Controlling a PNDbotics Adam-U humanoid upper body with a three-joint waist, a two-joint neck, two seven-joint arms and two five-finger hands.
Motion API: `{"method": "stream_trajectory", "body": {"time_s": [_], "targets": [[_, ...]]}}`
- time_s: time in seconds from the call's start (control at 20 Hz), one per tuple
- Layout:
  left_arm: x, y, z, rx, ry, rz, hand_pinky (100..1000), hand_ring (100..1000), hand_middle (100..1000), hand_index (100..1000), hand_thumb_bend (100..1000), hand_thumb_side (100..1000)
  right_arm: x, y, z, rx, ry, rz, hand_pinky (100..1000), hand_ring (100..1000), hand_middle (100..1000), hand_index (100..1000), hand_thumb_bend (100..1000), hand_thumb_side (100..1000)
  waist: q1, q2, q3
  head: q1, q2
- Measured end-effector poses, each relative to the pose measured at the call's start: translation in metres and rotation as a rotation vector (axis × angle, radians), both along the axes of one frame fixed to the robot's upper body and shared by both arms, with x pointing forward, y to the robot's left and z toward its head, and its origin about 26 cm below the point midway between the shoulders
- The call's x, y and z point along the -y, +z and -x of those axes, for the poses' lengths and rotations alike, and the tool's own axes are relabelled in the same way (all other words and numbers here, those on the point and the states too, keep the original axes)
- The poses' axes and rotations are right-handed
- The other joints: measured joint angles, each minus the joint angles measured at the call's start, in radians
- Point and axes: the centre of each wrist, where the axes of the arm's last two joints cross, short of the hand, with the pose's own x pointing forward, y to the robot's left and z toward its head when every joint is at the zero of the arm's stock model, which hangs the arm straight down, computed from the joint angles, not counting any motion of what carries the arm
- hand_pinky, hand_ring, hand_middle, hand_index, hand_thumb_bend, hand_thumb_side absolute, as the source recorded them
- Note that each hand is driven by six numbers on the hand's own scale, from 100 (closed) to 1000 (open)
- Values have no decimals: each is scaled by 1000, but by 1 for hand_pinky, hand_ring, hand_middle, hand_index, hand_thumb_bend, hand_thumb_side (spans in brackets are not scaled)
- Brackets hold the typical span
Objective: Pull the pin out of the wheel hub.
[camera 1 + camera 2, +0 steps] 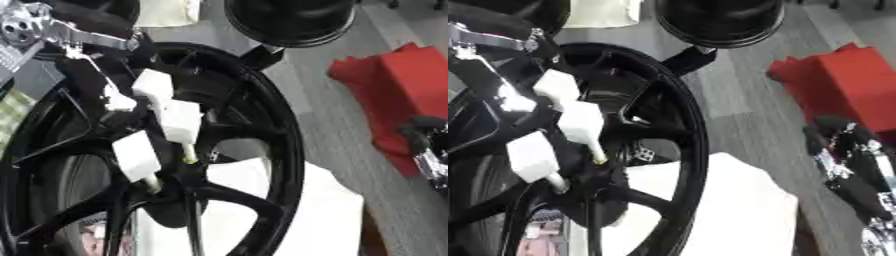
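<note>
My left hand (153,115) comes in from the upper left, right over the black wheel (262,125), and the wheel is my landmark for everything here. The hand sits across the spokes near the wheel's middle, near three white cubes on pins at the hub (175,192). Those cubes stand over the hub area, and I see a thin pale pin (188,152) with a yellowish tip running from under one white cube down toward the dark hub; another short pale stub shows below the lower cube. Whether my fingers actually pinch that pin, or rest against it at all, I cannot tell from here. The hub itself sits low in the wheel, where the spokes meet. Under the wheel, showing through its spokes and past its lower right rim, lies a white sheet (324,215). Off to the right of the wheel, well apart from it, my right hand (855,170) shows at the edge, dark with silver parts; its fingers are too unclear to call. Beyond that hand, further right of the wheel, lies a red cloth (402,85) on the grey floor (341,135). Above the wheel's top rim sits a round black object (289,20).
</note>
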Motion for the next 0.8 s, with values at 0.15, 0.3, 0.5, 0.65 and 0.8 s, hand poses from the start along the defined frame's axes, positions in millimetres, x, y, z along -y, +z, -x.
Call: {"method": "stream_trajectory", "body": {"time_s": [0.15, 0.3, 0.5, 0.65, 0.8], "targets": [[0, 1, 0, -7, 2, 4, 718, 613, 443, 501, 100, 276, 1, 0, 0, 1, -6, -2, 985, 764, 571, 736, 260, 371, 0, 0, 0, 0, 0], [0, 3, 2, -12, 1, 13, 691, 587, 411, 439, 100, 201, 1, 0, 0, 1, -10, -3, 985, 764, 571, 736, 260, 371, -1, 0, 1, 0, 0], [-1, 8, 5, -23, -2, 37, 678, 573, 394, 406, 100, 101, 1, 0, 0, 1, -11, -3, 986, 764, 571, 736, 259, 370, -2, 0, 2, 0, 0], [-1, 12, 8, -32, -6, 59, 672, 563, 382, 386, 100, 100, 1, 0, 0, 2, -12, -4, 986, 764, 571, 736, 259, 370, -3, 0, 3, 0, 0], [-2, 19, 13, -29, -9, 81, 662, 544, 346, 369, 100, 100, 1, 0, 0, 3, -14, -5, 986, 764, 571, 736, 259, 370, -3, 0, 4, -1, 0]]}}
